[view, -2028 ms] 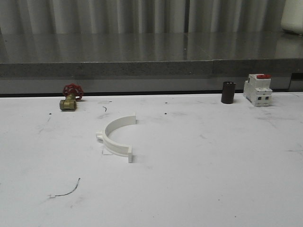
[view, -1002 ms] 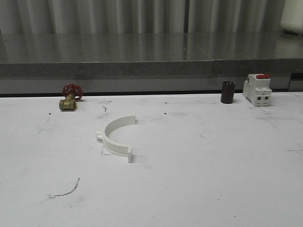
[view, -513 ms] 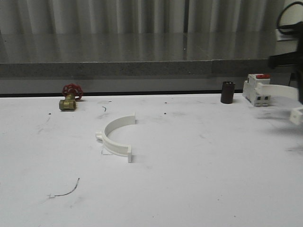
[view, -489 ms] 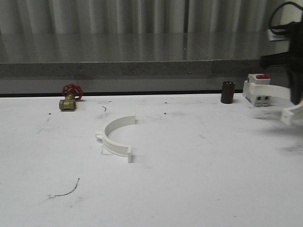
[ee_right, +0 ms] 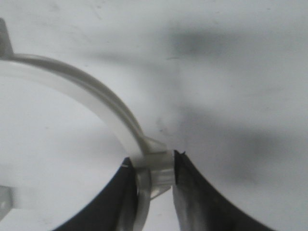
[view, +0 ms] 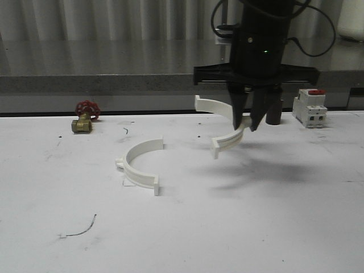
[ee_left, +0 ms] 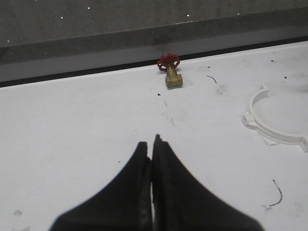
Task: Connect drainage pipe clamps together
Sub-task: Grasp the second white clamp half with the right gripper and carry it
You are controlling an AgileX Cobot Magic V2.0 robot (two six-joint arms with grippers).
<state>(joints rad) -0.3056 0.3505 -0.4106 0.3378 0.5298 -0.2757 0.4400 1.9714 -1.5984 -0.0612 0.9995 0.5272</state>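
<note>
One white half-ring drainage pipe clamp lies on the white table left of centre, its open side facing right; the left wrist view has it as clamp at the edge. A second clamp hangs in the air above the table, right of the first, open side facing left. My right gripper is shut on its side lug, and the band curves away from the fingers. My left gripper is shut with nothing in it, high over bare table.
A brass valve with a red handwheel sits at the back left. A dark cylinder and a white breaker with a red switch stand at the back right. A grey ledge runs behind the table.
My right arm has come in from the right edge to the table's centre, carrying the second clamp leftward. The clamp on the table has not moved.
</note>
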